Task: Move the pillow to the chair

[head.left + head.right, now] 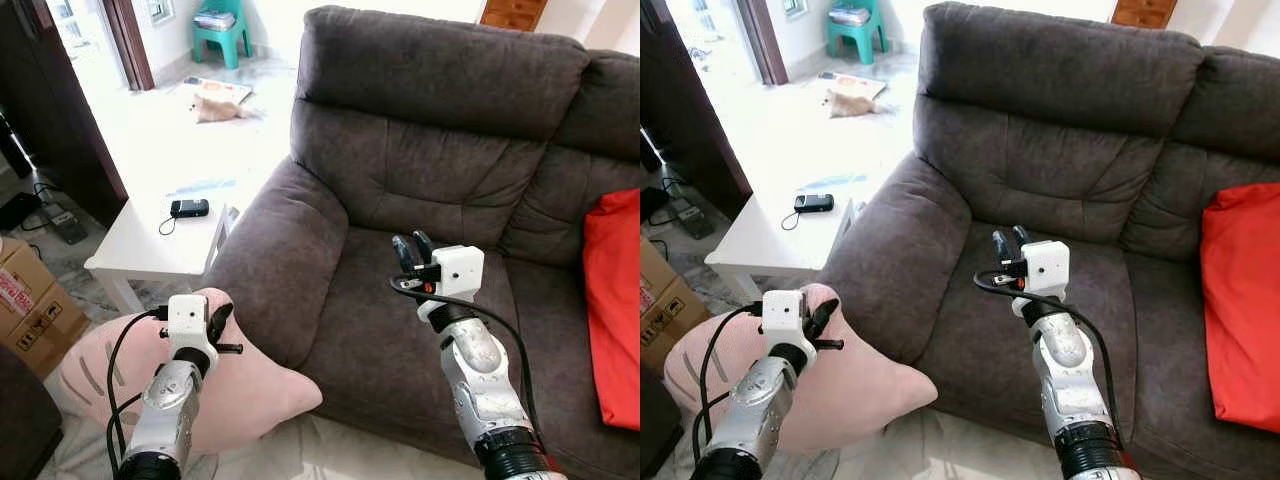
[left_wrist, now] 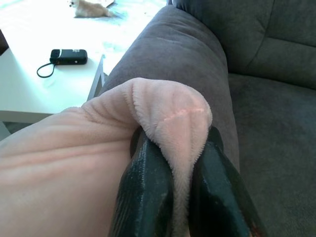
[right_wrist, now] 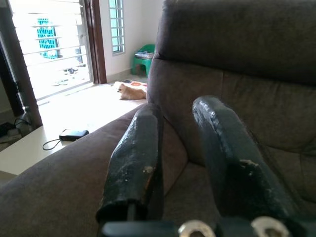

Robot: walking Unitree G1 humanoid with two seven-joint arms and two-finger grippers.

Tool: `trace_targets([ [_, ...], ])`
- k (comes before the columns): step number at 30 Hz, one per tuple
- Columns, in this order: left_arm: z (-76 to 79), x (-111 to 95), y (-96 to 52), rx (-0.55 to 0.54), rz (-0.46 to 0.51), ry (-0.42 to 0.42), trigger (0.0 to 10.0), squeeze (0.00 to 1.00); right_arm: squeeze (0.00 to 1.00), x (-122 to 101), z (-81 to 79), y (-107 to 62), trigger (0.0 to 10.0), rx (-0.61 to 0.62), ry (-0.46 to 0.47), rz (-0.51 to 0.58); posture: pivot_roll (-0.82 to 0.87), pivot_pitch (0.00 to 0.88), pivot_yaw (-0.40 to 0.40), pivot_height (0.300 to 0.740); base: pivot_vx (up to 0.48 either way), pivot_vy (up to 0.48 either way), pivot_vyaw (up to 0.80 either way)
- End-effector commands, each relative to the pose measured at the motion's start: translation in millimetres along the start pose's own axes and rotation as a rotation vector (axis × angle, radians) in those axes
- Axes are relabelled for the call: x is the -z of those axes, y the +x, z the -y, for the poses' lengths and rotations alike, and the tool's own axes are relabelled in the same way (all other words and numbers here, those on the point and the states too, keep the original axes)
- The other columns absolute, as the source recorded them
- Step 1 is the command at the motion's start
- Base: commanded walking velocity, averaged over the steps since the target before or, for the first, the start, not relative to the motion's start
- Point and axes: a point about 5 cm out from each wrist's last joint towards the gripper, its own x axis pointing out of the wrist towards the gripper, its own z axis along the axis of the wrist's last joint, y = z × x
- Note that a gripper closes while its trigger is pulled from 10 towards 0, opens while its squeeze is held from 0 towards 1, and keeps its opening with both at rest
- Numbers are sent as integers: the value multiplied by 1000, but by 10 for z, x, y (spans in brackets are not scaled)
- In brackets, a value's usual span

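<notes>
- The left gripper (image 2: 180,163) pinches a folded corner of the pink pillow (image 1: 245,385), its two black fingers (image 2: 148,192) pressed against the plush on either side.
- The pillow hangs low at the robot's left, beside the outer face of the dark grey chair's (image 1: 430,180) left armrest (image 1: 285,250), above the pale floor (it bears a few grey stripes on its far side).
- The right gripper (image 1: 412,248) is held over the chair's seat cushion (image 1: 400,300), fingers slightly apart with nothing between them.
- A red cushion (image 1: 612,300) lies on the next seat, at the robot's right.
- A white side table (image 1: 150,240) stands just beside the armrest, with a small black device (image 1: 189,208) and its cord on top.
- Farther back, a small tan animal (image 1: 215,108) lies on the bright floor, near a teal stool (image 1: 222,30).
- Cardboard boxes (image 1: 30,305) sit at the far left.
</notes>
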Motion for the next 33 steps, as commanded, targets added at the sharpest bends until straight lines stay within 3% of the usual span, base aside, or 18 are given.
trace_targets([
  [1, 105, -413, 84, 40, 183, 30, 10000, 0, 0, 26, 33, -27, 10000, 9, -1, -11, 14, 0, -40, 740, 0, 0, 0],
  [10, 237, -488, 20, 79, 211, 14, 10000, 0, 0, 51, 77, -93, 10000, 14, -12, -26, 6, 0, -39, 740, -60, 0, 0],
  [26, 283, -554, 17, 91, 219, 9, 10000, 0, 0, 120, 131, -146, 10000, -6, -44, -77, -1, 0, -38, 740, -294, 0, 0],
  [33, 297, -577, 44, 91, 218, 11, 10000, 0, 0, 145, 227, -169, 10000, 3, -78, -112, -5, 0, -41, 740, 0, 0, 0],
])
